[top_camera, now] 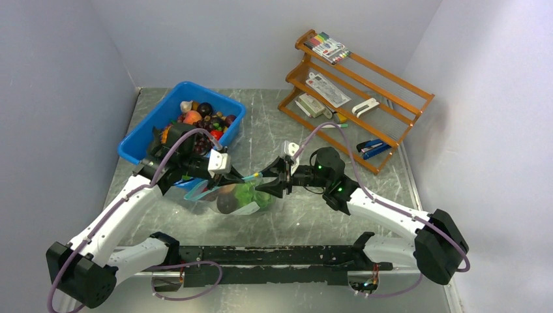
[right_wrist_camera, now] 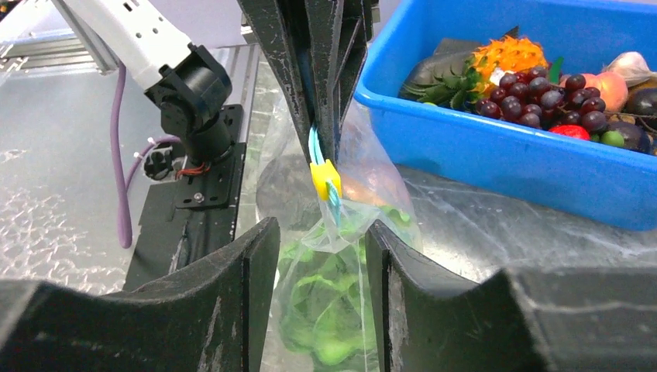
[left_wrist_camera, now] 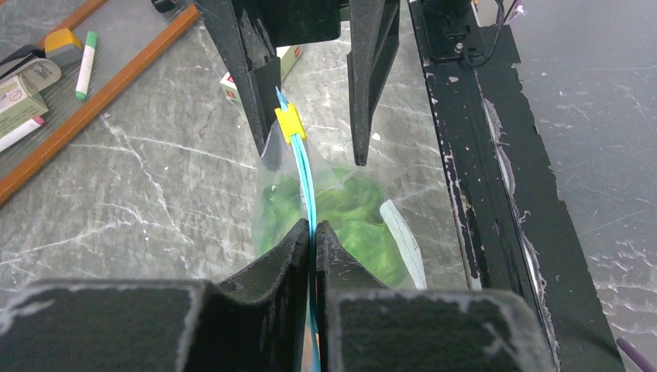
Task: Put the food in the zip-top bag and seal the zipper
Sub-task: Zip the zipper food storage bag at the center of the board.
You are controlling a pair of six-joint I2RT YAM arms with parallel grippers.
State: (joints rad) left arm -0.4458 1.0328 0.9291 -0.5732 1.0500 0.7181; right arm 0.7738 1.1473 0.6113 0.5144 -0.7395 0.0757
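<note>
The left hand (left_wrist_camera: 312,236) is pinched narrow on the teal zipper (left_wrist_camera: 304,174), and the strip runs straight out from between its fingertips. Just ahead of and below that hand hangs the zip-top bag (left_wrist_camera: 267,167). It holds green lettuce (left_wrist_camera: 356,217) and carries a white label (left_wrist_camera: 403,236) whose print is too small to read. A yellow slider (left_wrist_camera: 289,122) sits on the strip between the two hands. The right hand (right_wrist_camera: 321,226) stands wide, one finger on either side of the bag, not closed on it. In that hand's own view, a blue bin (right_wrist_camera: 496,155) of grapes (right_wrist_camera: 542,101) lies to its right on the desk (left_wrist_camera: 155,178). From above, a dark round piece (top_camera: 226,202) beside the lettuce is too blurred to name.
</note>
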